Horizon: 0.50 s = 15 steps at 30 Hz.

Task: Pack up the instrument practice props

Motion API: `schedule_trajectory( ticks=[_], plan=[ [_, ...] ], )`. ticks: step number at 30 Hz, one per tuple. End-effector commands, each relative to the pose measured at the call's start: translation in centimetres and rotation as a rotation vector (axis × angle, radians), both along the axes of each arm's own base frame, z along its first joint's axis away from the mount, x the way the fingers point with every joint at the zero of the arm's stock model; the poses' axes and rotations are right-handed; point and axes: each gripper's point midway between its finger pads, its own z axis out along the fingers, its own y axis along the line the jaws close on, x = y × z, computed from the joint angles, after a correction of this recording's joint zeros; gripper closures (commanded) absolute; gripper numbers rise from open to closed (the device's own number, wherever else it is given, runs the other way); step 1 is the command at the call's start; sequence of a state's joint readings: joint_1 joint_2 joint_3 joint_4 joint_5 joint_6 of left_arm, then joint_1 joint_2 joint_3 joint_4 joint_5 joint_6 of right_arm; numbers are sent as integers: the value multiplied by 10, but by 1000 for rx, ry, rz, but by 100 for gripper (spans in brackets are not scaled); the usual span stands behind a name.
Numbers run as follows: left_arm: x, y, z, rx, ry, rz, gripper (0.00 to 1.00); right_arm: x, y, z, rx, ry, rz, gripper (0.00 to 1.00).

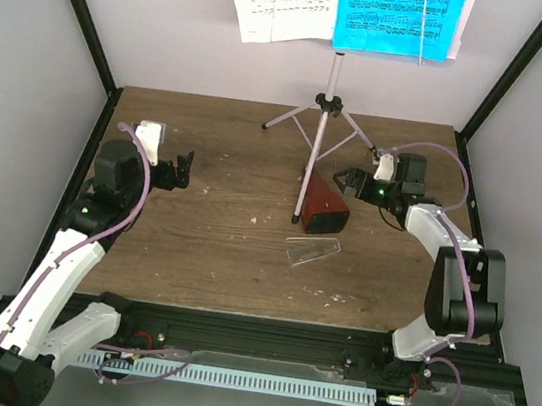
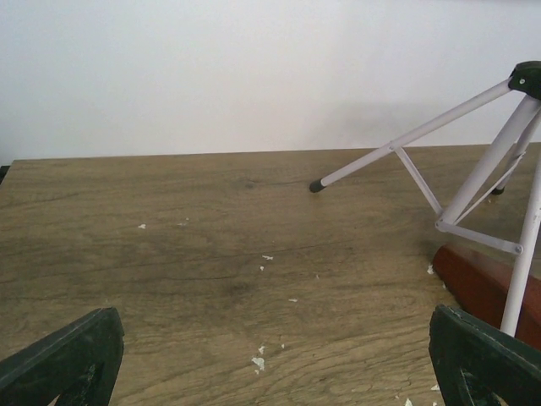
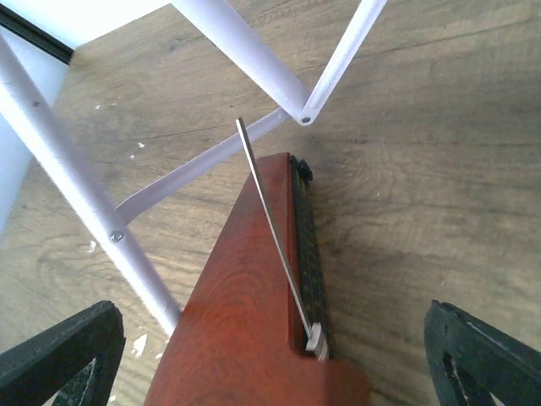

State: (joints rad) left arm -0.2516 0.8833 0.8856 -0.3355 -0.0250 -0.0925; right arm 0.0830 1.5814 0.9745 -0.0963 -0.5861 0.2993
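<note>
I can read no words, brand names or numbers anywhere. The white paper music sheet (image 1: 279,0) and the cyan paper music sheet (image 1: 398,14) beside it carry printed staves of notes, too small for me to make out.

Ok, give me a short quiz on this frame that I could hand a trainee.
1. True or false: the clear cover is fitted on the metronome.
2. On the music stand, which sheet is on the right in the top view? A white, B cyan, C neither.
3. Which tool is closer to the metronome?
Key: 1 false, it lies on the table. 2 B, the cyan sheet. 3 the right tool, open.
</note>
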Motion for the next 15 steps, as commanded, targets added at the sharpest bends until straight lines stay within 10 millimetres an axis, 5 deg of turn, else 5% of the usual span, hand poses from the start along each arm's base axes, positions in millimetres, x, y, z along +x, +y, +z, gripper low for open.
schedule_trajectory(
  ticks=[1,7,15],
  plan=[
    [2,-5,-4,5,-1,-16,0,28,10,6,-127,-103,-42,4],
    [1,-11,-5,7,3,-35,0,54,9,-13,-263,-146,-135,12],
    [0,-25,-11,31,21,-68,0,75,33,-28,-353,-204,-41,55]
  ],
)
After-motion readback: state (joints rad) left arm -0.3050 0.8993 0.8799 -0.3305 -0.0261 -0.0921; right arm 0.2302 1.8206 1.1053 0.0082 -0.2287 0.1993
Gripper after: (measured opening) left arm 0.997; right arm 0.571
